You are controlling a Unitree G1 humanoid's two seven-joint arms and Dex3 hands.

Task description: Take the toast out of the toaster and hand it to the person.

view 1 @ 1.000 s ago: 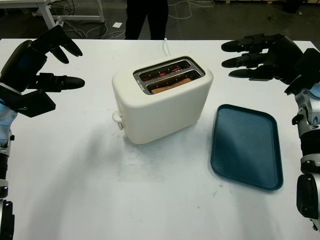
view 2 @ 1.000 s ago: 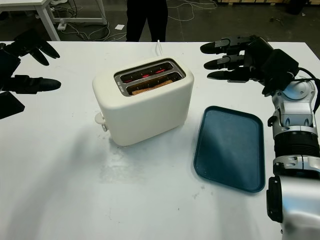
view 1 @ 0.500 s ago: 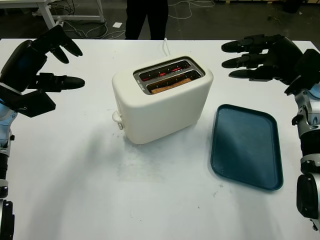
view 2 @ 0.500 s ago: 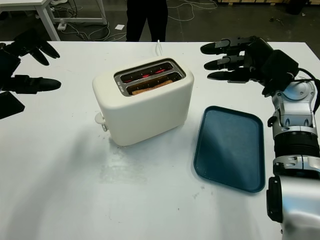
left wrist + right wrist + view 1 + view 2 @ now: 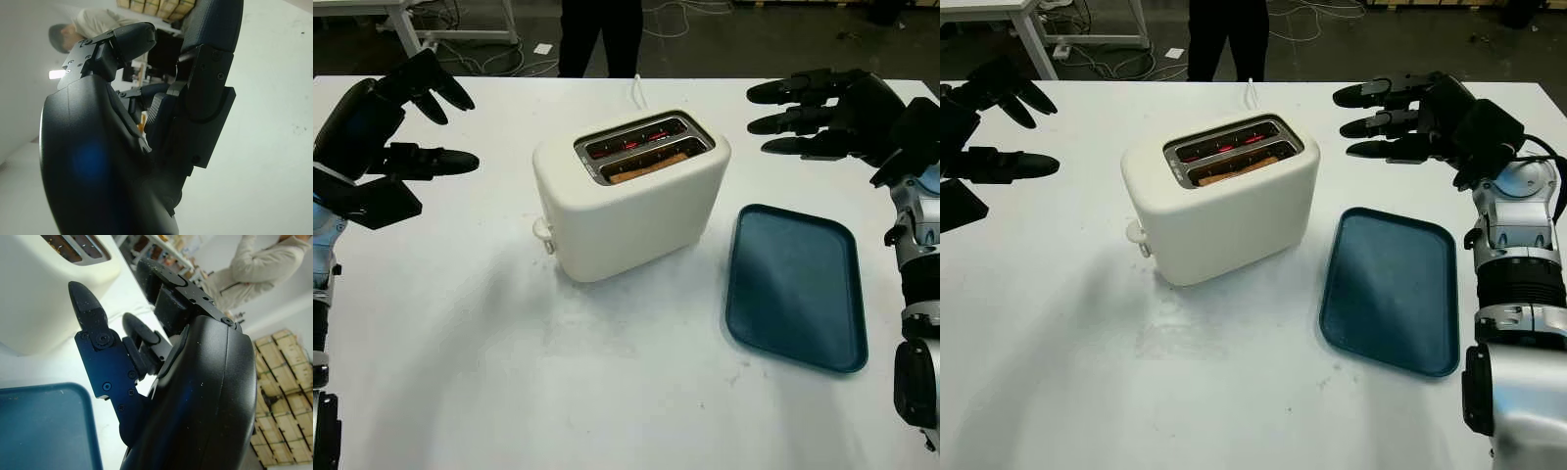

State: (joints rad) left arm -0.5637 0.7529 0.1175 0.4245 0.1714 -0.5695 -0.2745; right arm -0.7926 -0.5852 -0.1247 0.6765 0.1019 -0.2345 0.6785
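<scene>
We see the toast (image 5: 648, 167) sunk in the near slot of the toaster (image 5: 628, 196), mid-table, well apart from both hands. Our right hand (image 5: 822, 111) hovers open near the far right corner; our left hand (image 5: 386, 127) hovers open by the left edge. Neither has moved since a second ago. The toaster is smooth, cream and rounded; a flat blue tray (image 5: 793, 286) lies just right of it. A person (image 5: 600, 34) stands beyond the far edge.

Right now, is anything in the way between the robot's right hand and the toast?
Nothing visible: the open right hand hovers beside the cream toaster, with bare white table between. The brown toast sits low in the near slot.
</scene>
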